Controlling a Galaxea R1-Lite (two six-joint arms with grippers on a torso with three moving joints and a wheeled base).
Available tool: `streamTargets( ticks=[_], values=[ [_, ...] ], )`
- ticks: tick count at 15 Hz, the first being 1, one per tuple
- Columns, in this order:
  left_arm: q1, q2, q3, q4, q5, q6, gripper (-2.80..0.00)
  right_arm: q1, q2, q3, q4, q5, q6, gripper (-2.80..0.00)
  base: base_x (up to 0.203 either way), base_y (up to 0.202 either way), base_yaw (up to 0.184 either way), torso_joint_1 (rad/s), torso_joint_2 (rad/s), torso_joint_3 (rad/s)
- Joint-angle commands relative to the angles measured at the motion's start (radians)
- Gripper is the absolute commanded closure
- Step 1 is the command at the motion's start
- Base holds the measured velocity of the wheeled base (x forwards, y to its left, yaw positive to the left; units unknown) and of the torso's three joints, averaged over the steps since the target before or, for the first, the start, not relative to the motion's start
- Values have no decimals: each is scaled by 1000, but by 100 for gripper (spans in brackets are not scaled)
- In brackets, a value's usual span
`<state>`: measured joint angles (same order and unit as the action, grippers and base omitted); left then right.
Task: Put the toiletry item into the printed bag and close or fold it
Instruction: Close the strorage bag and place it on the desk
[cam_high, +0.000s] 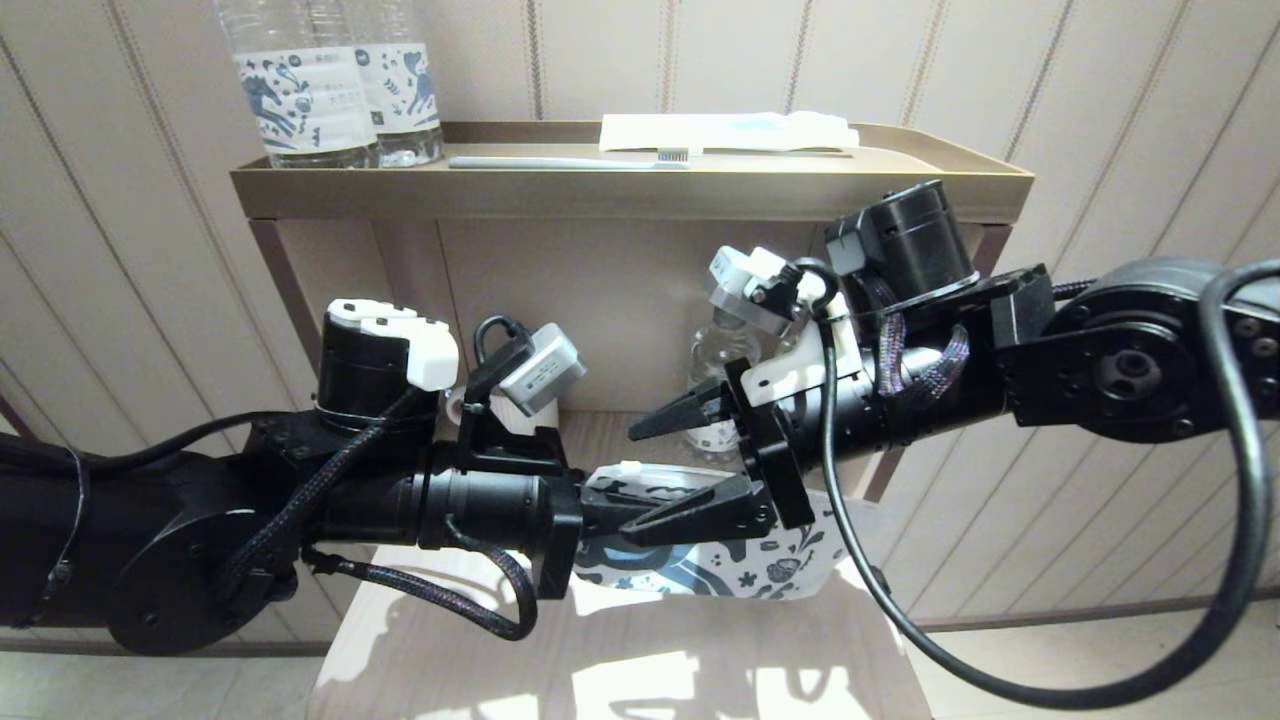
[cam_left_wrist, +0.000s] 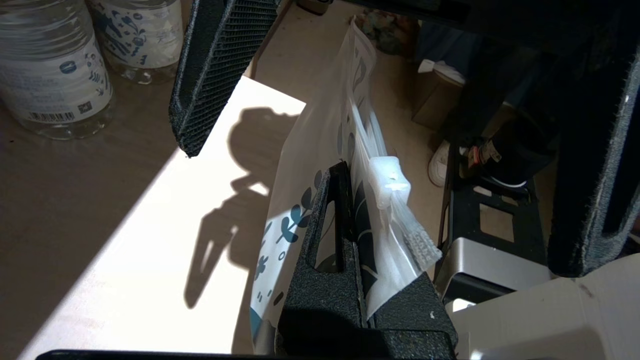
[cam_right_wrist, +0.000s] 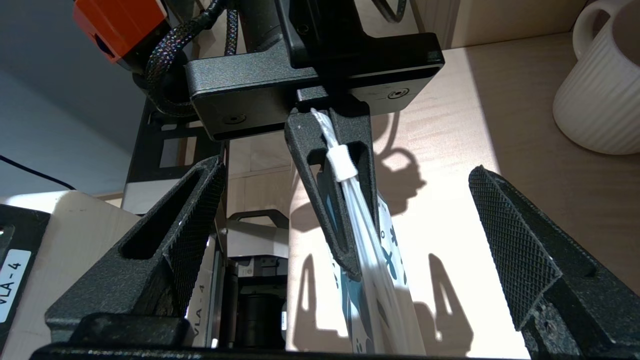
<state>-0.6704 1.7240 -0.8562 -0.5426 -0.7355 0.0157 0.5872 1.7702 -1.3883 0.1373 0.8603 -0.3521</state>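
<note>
The printed bag (cam_high: 740, 570), white with blue doodles, hangs on edge above the lower shelf board. My left gripper (cam_high: 615, 500) is shut on its top corner, right beside the white zip slider (cam_left_wrist: 390, 182). In the left wrist view the left gripper (cam_left_wrist: 352, 240) pinches the bag (cam_left_wrist: 300, 200) between its black fingers. My right gripper (cam_high: 630, 487) is open, one finger on each side of the bag's zip edge and clear of it. In the right wrist view the right gripper (cam_right_wrist: 347, 165) straddles the bag (cam_right_wrist: 385, 280). A grey toothbrush (cam_high: 570, 162) lies on the top tray.
Two clear bottles (cam_high: 300, 90) and a white packet (cam_high: 730, 130) stand on the top tray (cam_high: 640, 190). Other bottles (cam_left_wrist: 50, 75) sit at the back of the lower shelf, and a white ribbed mug (cam_right_wrist: 600, 100) stands there too. The sunlit shelf board (cam_high: 620, 660) lies under the bag.
</note>
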Motion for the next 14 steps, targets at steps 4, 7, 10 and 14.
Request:
streamTargets(
  ticks=[4, 7, 10, 14],
  values=[
    [0, 2, 2, -5, -4, 1, 0, 1, 2, -6, 2, 6, 0, -280, 0, 0, 0, 0, 0, 0],
    [0, 2, 2, -5, -4, 1, 0, 2, 2, -8, 2, 6, 1, 0, 0, 0, 0, 0, 0, 0],
    [0, 2, 2, -5, -4, 1, 0, 2, 2, -8, 2, 6, 1, 0, 0, 0, 0, 0, 0, 0],
    [-1, 2, 3, -7, -5, 3, 0, 6, 3, -8, 2, 9, -2, 0, 0, 0, 0, 0, 0, 0]
  ],
)
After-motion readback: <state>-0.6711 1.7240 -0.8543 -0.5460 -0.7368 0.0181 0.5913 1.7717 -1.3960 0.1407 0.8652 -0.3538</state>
